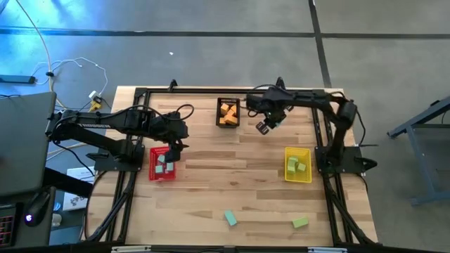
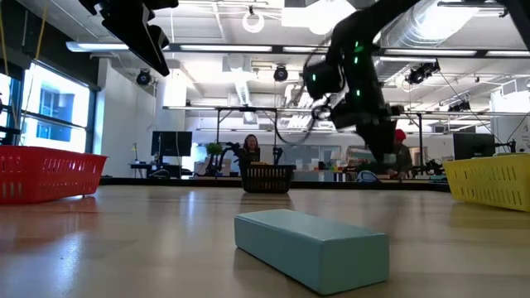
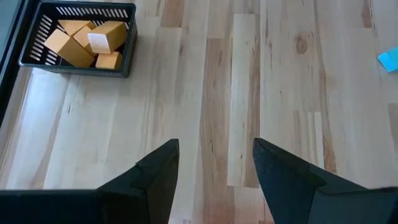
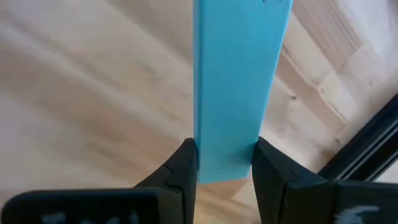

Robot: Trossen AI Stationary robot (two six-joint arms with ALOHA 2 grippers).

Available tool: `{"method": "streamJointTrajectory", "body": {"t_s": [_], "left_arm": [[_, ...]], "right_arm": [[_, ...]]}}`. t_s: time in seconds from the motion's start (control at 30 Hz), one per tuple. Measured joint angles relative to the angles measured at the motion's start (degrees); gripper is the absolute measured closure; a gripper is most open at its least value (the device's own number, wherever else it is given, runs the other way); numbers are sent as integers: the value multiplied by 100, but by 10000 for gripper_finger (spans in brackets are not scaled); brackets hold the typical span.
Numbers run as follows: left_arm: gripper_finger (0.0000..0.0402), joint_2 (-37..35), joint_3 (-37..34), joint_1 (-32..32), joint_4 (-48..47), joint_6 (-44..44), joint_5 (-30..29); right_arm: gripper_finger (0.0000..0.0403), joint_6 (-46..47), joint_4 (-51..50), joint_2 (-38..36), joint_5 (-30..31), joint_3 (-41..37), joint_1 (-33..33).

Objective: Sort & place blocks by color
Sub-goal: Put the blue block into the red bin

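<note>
My right gripper (image 4: 225,158) is shut on a teal bar (image 4: 239,74); in the high view it hangs above the table (image 1: 266,126), between the black basket of orange blocks (image 1: 227,112) and the yellow basket (image 1: 297,164) that holds light green blocks. My left gripper (image 3: 216,152) is open and empty, above the far end of the red basket (image 1: 163,163), which holds teal blocks. A loose teal block (image 1: 230,218) and a light green block (image 1: 300,222) lie flat on the table near its near edge. My right gripper pinches the teal bar between its two fingers at one end (image 4: 227,165). The fingers lie along the bar, which sticks out straight ahead of them. The bar is lifted clear of the table.
The black basket (image 3: 81,37) also shows in the left wrist view, with a teal block (image 3: 388,60) at that picture's edge. In the low view the loose teal block (image 2: 310,248) lies close in front, and people sit in the room behind. Bare wood lies between the baskets.
</note>
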Motion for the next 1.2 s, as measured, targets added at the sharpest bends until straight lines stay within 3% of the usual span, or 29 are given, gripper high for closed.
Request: {"method": "streamJointTrajectory", "body": {"t_s": [0.33, 0.47, 0.67, 1.0, 1.2], "left_arm": [[209, 10, 0, 0, 63, -1104, 2], [209, 33, -2, 0, 248, -1713, 4], [209, 33, -2, 0, 629, -1844, 2], [209, 33, -2, -6, 1280, -1666, 5], [209, 33, -2, -228, 1787, -547, 34]], "right_arm": [[314, 1434, 238, -657, 648, 8, 1842], [314, 1680, 570, -657, 863, 8, 2494], [314, 1746, 1472, -657, 1552, 8, 3282], [314, 674, 3888, -657, 2384, 10, 3978], [314, -106, 4870, -657, 2319, 14, 4084]]}}
